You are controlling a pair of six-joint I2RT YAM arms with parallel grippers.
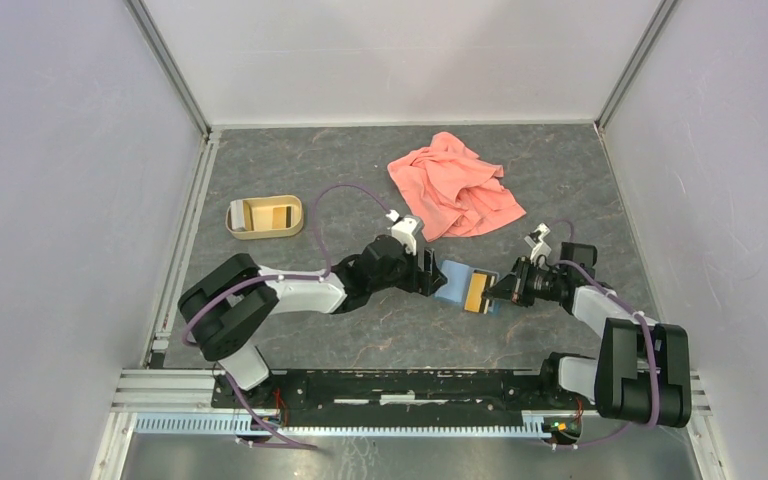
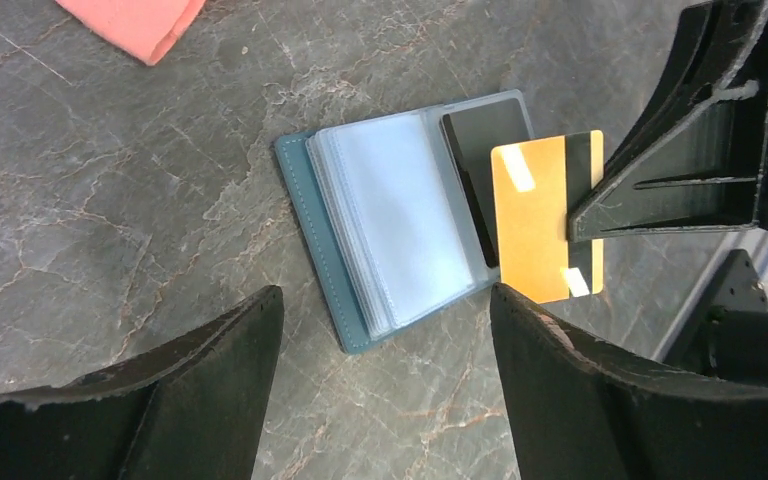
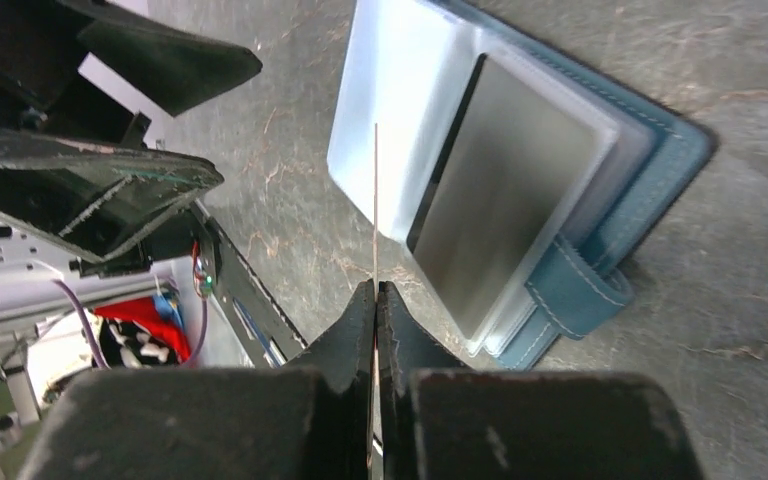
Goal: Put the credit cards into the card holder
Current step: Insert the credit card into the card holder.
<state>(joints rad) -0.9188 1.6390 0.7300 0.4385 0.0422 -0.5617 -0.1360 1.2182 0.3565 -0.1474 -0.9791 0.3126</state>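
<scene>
Black fingers of the right gripper (image 3: 375, 298) are pressed together on an orange card (image 2: 543, 215), pinching it by one side so that the wrist view shows it edge-on as a thin line. The card lies partly over the right-hand edge of the card holder (image 2: 380, 220), which is spread open on the grey table (image 1: 360, 330) with its clear sleeves facing up. To my eye the card is at the sleeves but not yet inside one. A dark card (image 2: 480, 150) already sits under the plastic of the right-hand sleeve, so one card seems to be stowed. The left gripper (image 2: 385, 300) hovers at the holder's other side with its jaws wide apart and nothing between them. It looks placed to steady the holder, though I cannot tell whether it touches it. Well apart, toward the back left, the tan tray (image 1: 235, 218) seems to hold at least one more card, too small to count. The pink cloth (image 1: 455, 185) lies crumpled behind the holder. I judge the task partly done: this card has to slide in, then whatever is in the tray.
</scene>
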